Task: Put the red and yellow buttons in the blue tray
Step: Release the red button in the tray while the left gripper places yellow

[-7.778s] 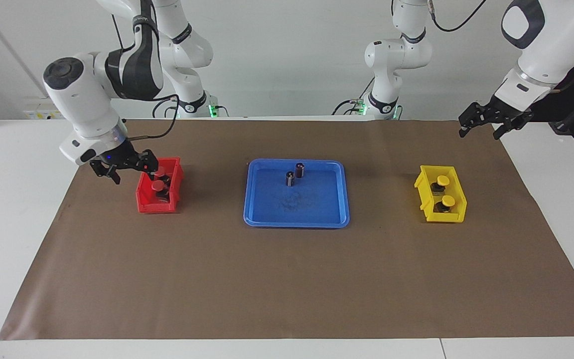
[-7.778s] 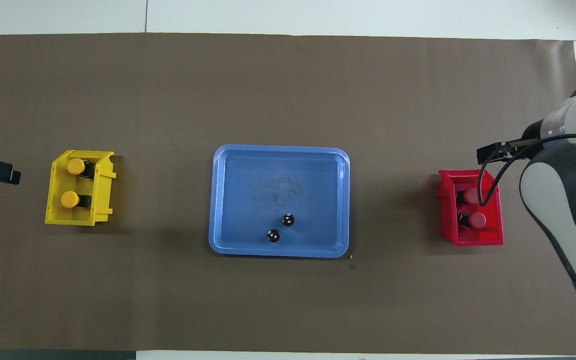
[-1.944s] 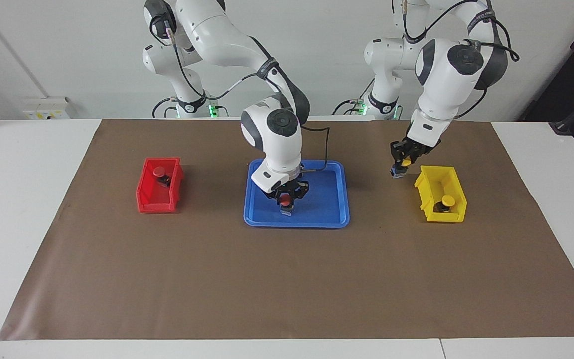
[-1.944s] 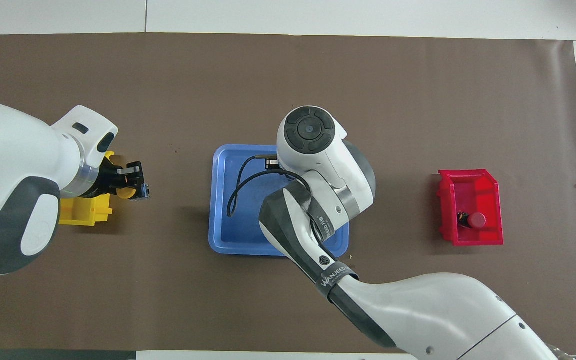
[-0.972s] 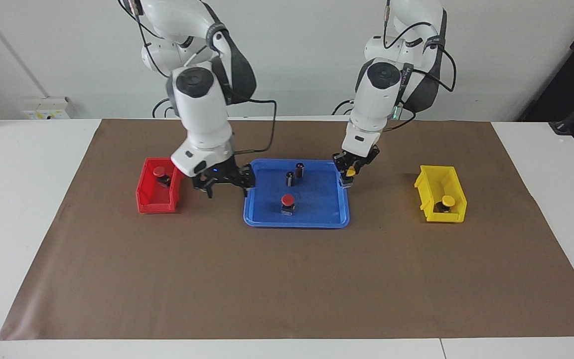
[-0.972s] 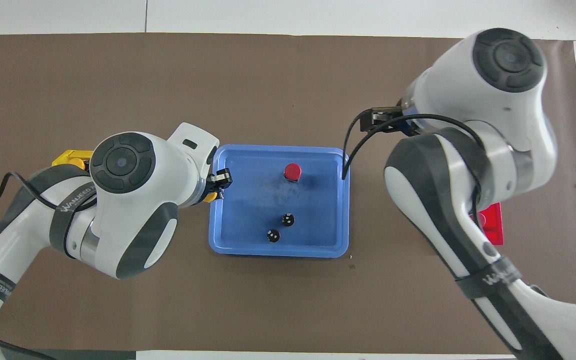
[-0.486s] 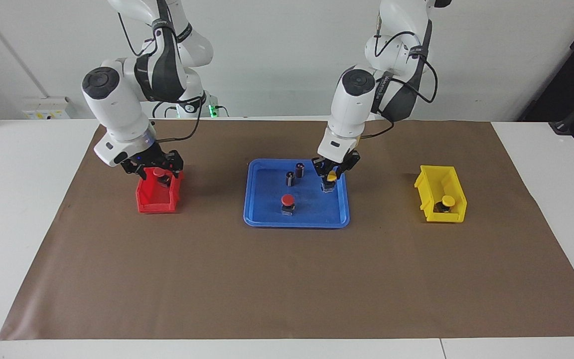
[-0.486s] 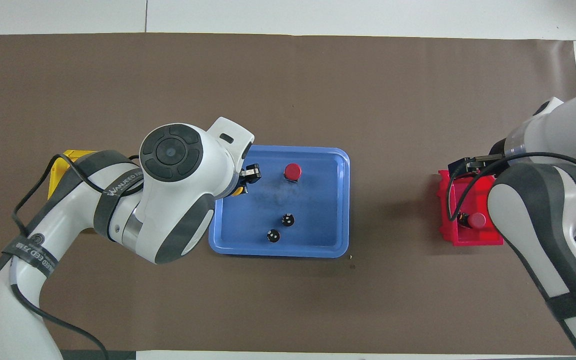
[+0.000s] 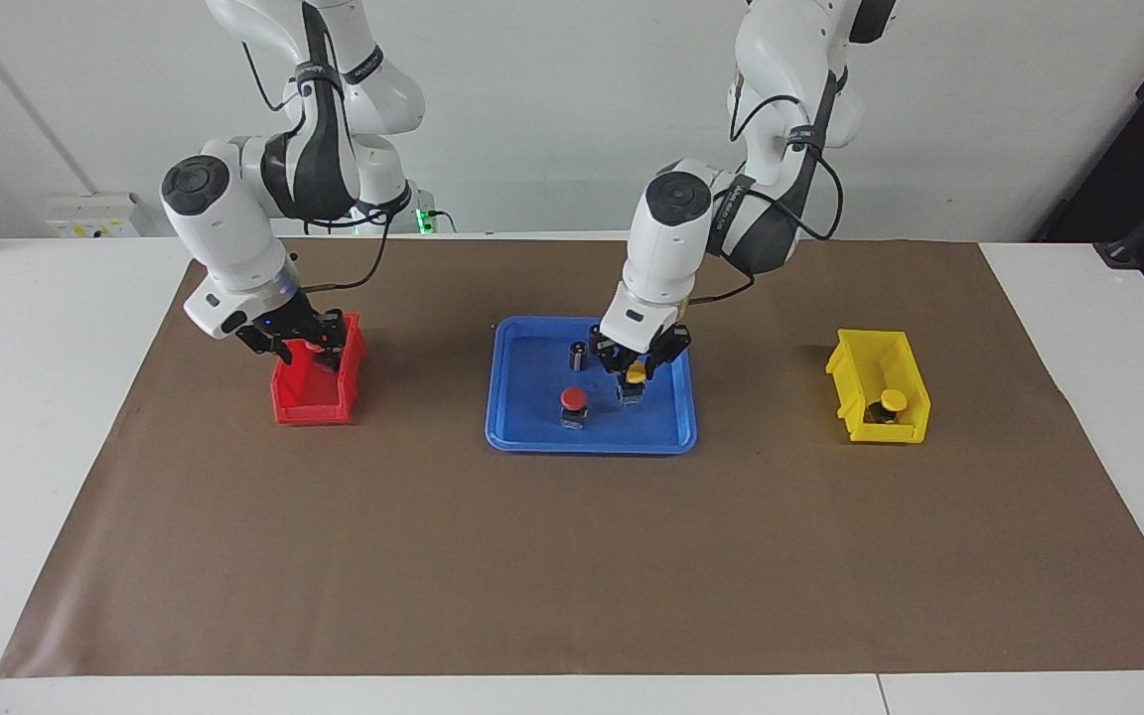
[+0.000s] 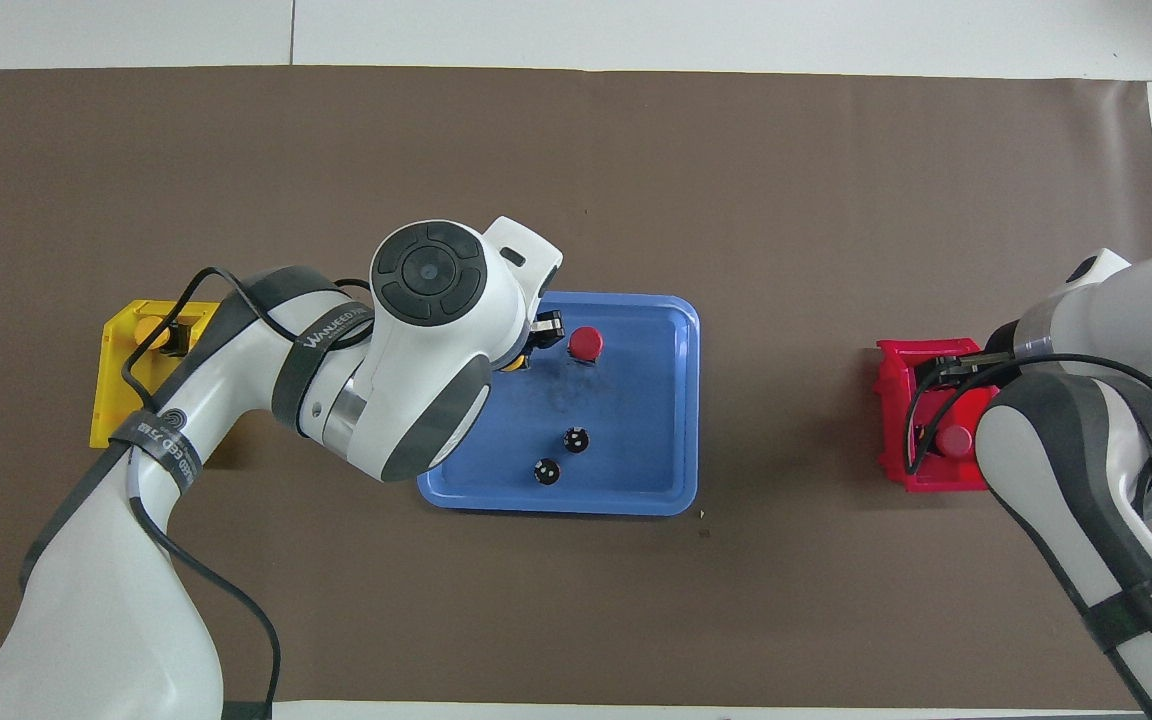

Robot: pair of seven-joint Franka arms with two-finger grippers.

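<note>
1. The left hand [image 9: 635, 381] is low over the blue tray [image 9: 671, 437], gripping a yellow button [image 9: 636, 374] by its cap; the base looks close to the tray floor, though contact cannot be made out
2. One red button [image 9: 573, 399] already stands in the tray, just beside the spot under the yellow one, toward the right arm's end
3. Two dark cylinders [image 10: 561, 455] stand in the tray nearer the robots; in the facing view only one shows, the other hidden by the left arm
4. The right hand [image 9: 306, 341] is above the red bin [image 9: 312, 405], not yet at the second red button [image 10: 955, 439]; its fingers are still open
5. The second yellow button [image 9: 891, 401] sits in the yellow bin [image 9: 880, 429], toward the left arm's end of the counter, untouched
6. Step in hand, as I judge it: setting down the first yellow button while the second red one is being reached for, so the task is about a quarter done
7. Next the left hand needs to lower until the base rests flat, clear of the red button, then open and lift straight up so the button is not tipped
</note>
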